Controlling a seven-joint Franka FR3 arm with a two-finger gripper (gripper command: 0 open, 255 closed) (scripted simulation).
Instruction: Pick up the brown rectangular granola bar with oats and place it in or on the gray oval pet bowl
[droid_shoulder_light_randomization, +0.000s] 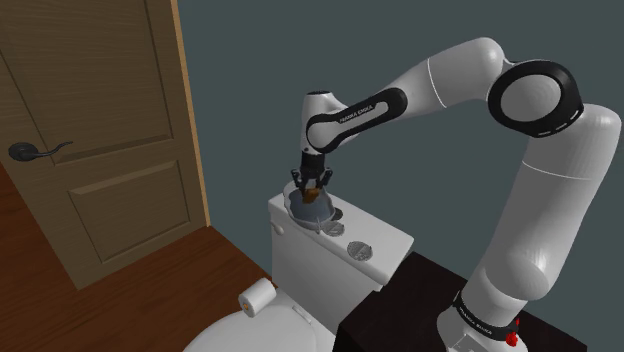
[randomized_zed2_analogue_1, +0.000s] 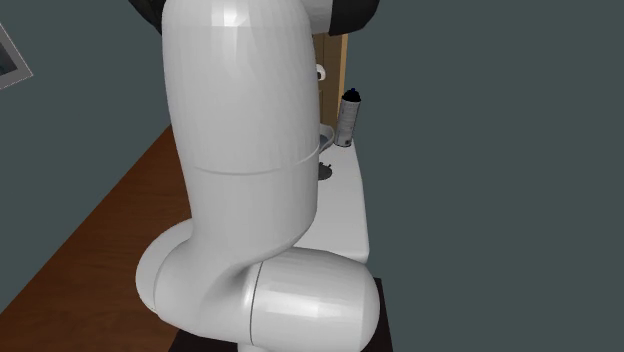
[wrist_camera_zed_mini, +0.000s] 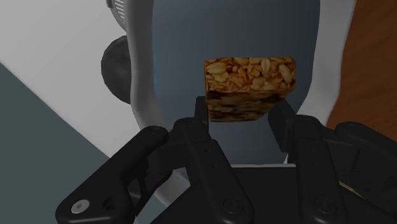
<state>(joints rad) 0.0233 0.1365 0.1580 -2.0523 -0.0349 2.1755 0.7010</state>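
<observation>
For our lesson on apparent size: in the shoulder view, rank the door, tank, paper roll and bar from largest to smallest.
1. door
2. tank
3. paper roll
4. bar
The roll lies nearer the camera, yet the gaps look plain.

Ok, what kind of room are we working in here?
Probably a bathroom: the work surface is a toilet tank, a toilet paper roll sits just below it, and a wooden door stands close by.
</observation>
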